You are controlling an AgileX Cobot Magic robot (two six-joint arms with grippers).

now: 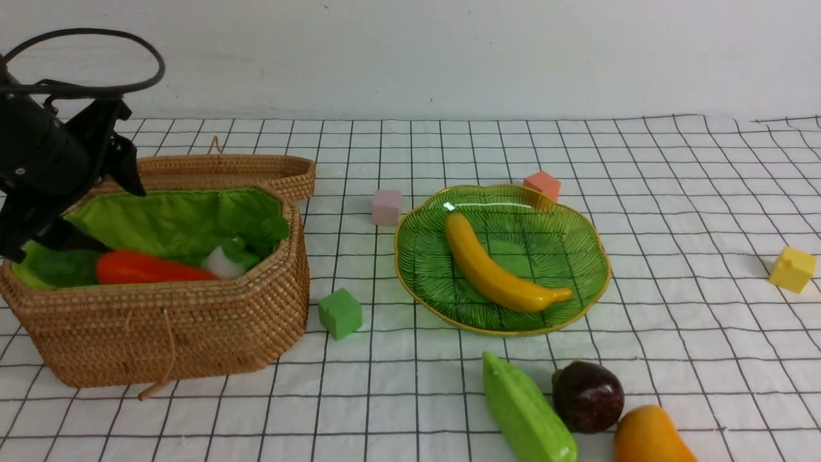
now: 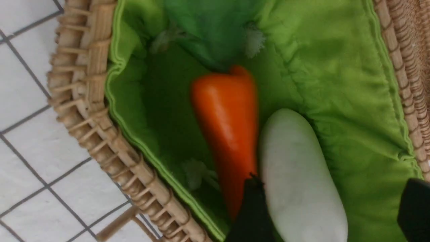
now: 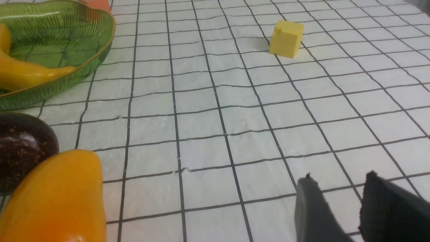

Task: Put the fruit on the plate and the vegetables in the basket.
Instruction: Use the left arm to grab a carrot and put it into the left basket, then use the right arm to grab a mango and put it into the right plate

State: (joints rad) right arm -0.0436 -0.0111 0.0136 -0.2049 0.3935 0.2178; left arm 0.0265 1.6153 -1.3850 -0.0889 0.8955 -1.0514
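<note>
the left gripper (image 2: 326,201) is over the woven basket (image 1: 173,333), fingers wide apart; the orange carrot (image 1: 151,268) and white radish (image 1: 223,262) lie inside. the right gripper's (image 3: 339,205) fingertips stand slightly apart. the banana (image 1: 494,269) rests on the green plate (image 1: 410,256). nearer, the pale green gourd (image 1: 526,410), dark purple ball (image 1: 588,396) and mango (image 1: 651,436) lie on the gridded cloth (image 1: 385,398).

Looks like coarse woven wicker on the basket (image 1: 244,327), soft creased cloth for the lining (image 1: 160,221); shines like glass, ribbed, on the plate (image 1: 417,256); gleams smooth and glossy on the purple ball (image 1: 588,396), smooth with a softer sheen on the mango (image 3: 63,198)
</note>
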